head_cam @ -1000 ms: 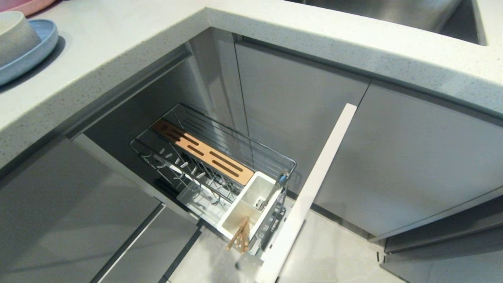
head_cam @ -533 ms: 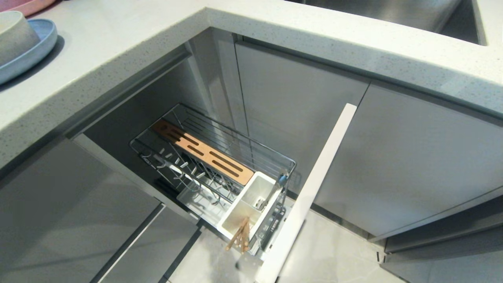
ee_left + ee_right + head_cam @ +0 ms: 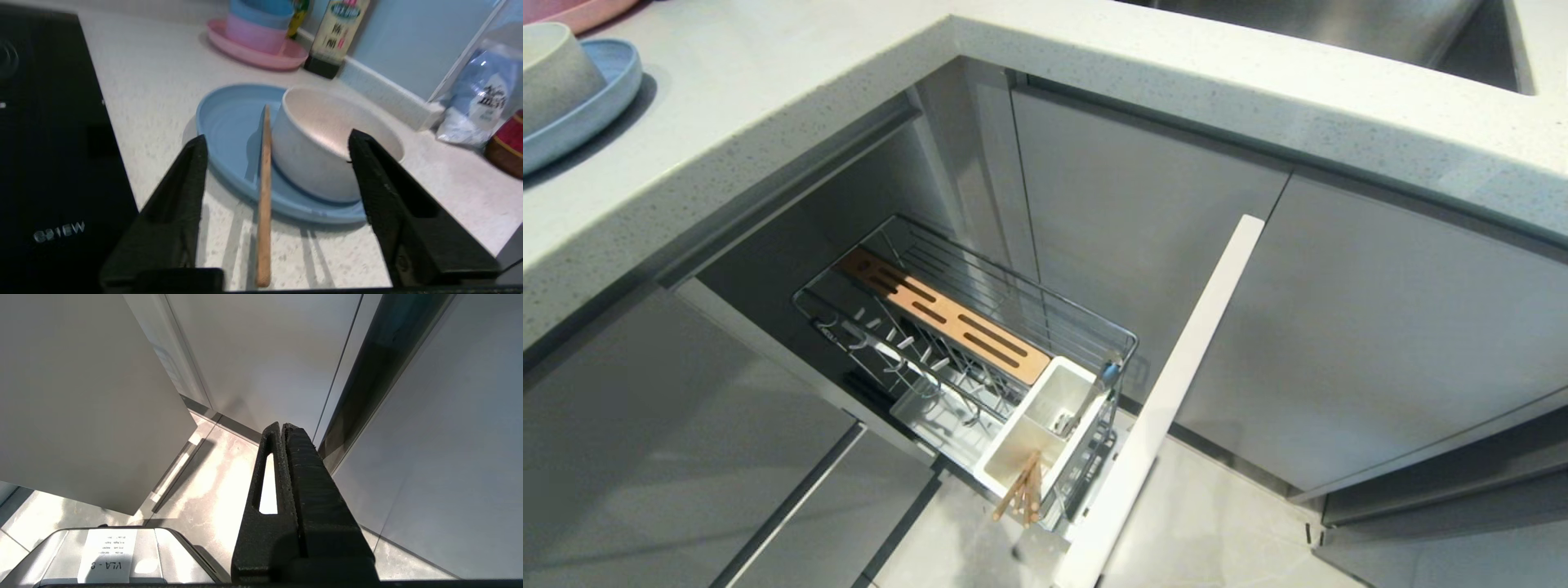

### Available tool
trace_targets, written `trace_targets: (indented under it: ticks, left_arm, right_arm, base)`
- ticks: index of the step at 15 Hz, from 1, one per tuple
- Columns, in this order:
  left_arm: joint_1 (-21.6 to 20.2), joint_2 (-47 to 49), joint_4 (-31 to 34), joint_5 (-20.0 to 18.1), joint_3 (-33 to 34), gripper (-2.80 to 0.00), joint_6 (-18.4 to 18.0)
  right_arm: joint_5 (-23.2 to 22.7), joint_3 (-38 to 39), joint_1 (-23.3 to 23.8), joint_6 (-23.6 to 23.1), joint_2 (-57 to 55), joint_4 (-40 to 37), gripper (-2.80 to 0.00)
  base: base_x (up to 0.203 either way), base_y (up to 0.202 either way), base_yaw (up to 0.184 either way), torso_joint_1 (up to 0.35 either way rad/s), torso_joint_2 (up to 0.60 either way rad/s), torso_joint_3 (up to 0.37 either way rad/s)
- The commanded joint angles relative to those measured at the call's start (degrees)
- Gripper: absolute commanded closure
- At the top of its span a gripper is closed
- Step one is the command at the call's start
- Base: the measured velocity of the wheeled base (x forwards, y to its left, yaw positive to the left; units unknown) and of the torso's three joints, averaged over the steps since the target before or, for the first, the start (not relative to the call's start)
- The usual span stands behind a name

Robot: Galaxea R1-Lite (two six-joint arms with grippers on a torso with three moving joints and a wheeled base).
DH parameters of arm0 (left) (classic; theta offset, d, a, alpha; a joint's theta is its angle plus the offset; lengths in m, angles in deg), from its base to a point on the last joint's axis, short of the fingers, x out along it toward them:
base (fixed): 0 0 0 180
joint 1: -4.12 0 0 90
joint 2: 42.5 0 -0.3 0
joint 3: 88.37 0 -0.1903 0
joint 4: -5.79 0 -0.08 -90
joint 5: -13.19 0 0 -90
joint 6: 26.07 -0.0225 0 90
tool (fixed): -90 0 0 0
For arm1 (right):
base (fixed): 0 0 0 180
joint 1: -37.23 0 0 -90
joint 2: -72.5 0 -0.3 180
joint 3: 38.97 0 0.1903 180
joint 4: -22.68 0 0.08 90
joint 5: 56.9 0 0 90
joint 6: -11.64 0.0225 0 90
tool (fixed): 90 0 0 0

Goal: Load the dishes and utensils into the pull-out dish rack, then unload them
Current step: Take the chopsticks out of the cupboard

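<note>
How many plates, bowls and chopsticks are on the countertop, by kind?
Plates: 2 (pale-blue plate, pink plate)
Bowls: 3 (off-white bowl, pink bowl, blue bowl)
Chopsticks: 1 (wooden chopstick, resting on the pale-blue plate)
Total: 6

left pincer (image 3: 278, 163) spread, right pincer (image 3: 282, 428) closed

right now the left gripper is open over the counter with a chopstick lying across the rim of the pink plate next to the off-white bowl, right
Not quite. In the left wrist view the open left gripper is over the counter, but the chopstick lies across the rim of the pale-blue plate, beside the off-white bowl. The pink plate sits farther back.
</note>
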Motion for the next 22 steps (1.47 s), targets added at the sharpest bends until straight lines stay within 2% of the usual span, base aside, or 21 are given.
trace_targets:
  ticks: [1,2,3,6,8,9,11,13,15,17,20,22]
  left_arm:
    - [-0.02,-1.99,-0.2,0.09,-2.3,-2.8,-1.11]
    - [0.05,-2.9,0.01,0.06,-4.03,-2.8,-1.95]
    - [0.15,-3.56,0.11,-0.11,-5.91,0.0,-2.67]
    - [0.62,-4.22,2.67,-0.25,-14.42,0.0,-3.25]
    - [2.82,-3.61,11.23,0.15,-25.37,0.0,-2.83]
    - [5.15,-3.04,16.39,1.05,-30.93,0.0,-2.08]
    - [12.69,-0.73,30.7,5.35,-42.94,0.0,1.48]
    - [21.24,2.12,43.15,9.14,-49.82,0.0,8.36]
    - [30.58,3.93,50.62,10.38,-51.06,0.0,12.84]
    - [38.6,5.45,55.06,10.79,-49.76,0.0,15.01]
    - [50.99,7.4,58.11,11.3,-45.09,0.0,15.88]
    - [57.55,9.32,58.92,13.38,-41.96,0.0,15.9]
  right_arm:
    - [0.0,0.09,0.01,0.02,0.24,0.04,0.0]
    - [0.0,0.09,0.0,0.02,0.24,0.1,0.0]
    - [0.0,0.09,0.0,0.02,0.24,0.02,0.0]
    - [0.02,0.09,-0.04,0.02,0.24,0.04,0.0]
    - [0.0,0.09,0.01,0.02,0.24,0.01,0.0]
    - [0.0,0.09,0.01,0.02,0.24,0.04,0.0]
    - [0.0,0.09,0.0,0.02,0.24,0.01,0.0]
    - [0.0,0.09,0.01,0.02,0.24,0.09,0.0]
    - [0.01,0.09,0.0,0.02,0.24,0.05,0.0]
    - [0.0,0.09,-0.06,0.02,0.24,0.07,0.0]
    - [0.0,0.09,-0.05,0.02,0.24,0.01,0.0]
    - [0.0,0.09,0.01,0.02,0.24,0.01,0.0]
  base:
    - [0.0,0.0,0.0,0.0,0.0,0.0]
    - [0.0,0.0,0.0,0.0,0.0,0.0]
    - [0.0,0.0,0.0,0.0,0.0,0.0]
    - [0.0,0.0,0.0,0.0,0.0,0.0]
    - [0.0,0.0,0.0,0.0,0.0,0.0]
    - [0.0,0.0,0.0,0.0,0.0,0.0]
    - [0.0,0.0,0.0,0.0,0.0,0.0]
    - [0.0,0.0,0.0,0.0,0.0,0.0]
    - [0.0,0.0,0.0,0.0,0.0,0.0]
    - [0.0,0.0,0.0,0.0,0.0,0.0]
    - [0.0,0.0,0.0,0.0,0.0,0.0]
    - [0.0,0.0,0.0,0.0,0.0,0.0]
